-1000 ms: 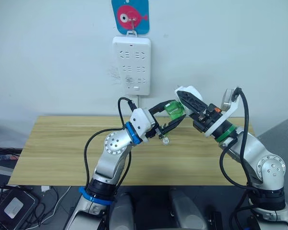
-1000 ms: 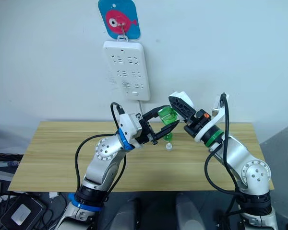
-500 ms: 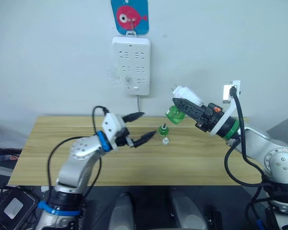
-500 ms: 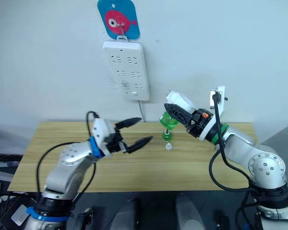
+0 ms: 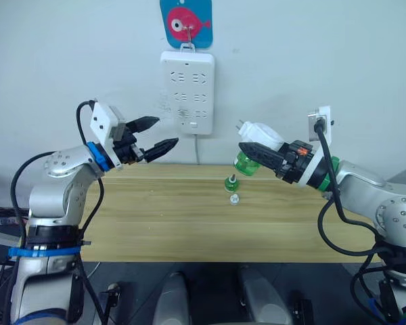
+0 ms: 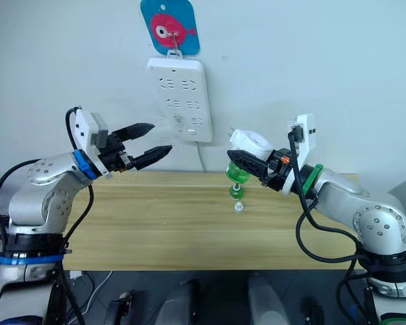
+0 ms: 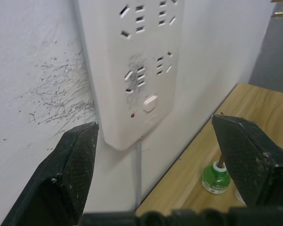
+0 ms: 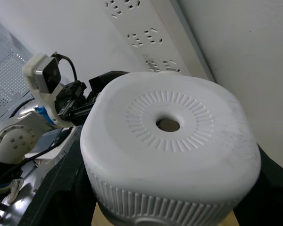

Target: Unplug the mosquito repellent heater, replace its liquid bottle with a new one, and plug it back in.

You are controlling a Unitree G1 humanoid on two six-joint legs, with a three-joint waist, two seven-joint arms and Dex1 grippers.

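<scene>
My right gripper is shut on the mosquito repellent heater, a small white rounded unit held in the air above the table's back edge. A green liquid bottle hangs from its underside. The heater's top with its round hole is close up in the right wrist view. A second green bottle with a wick stands on the table, a small white cap just in front of it. My left gripper is open and empty, raised left of the white power strip on the wall.
The wooden table runs below both arms. A blue tag with a red fish hangs above the power strip, and the strip's cord drops behind the table. The strip's sockets and button face my left wrist camera.
My left gripper left the green bottle under the heater, swung left and moved level toward the wall, staying open. The right gripper turned more level, still holding the heater.
</scene>
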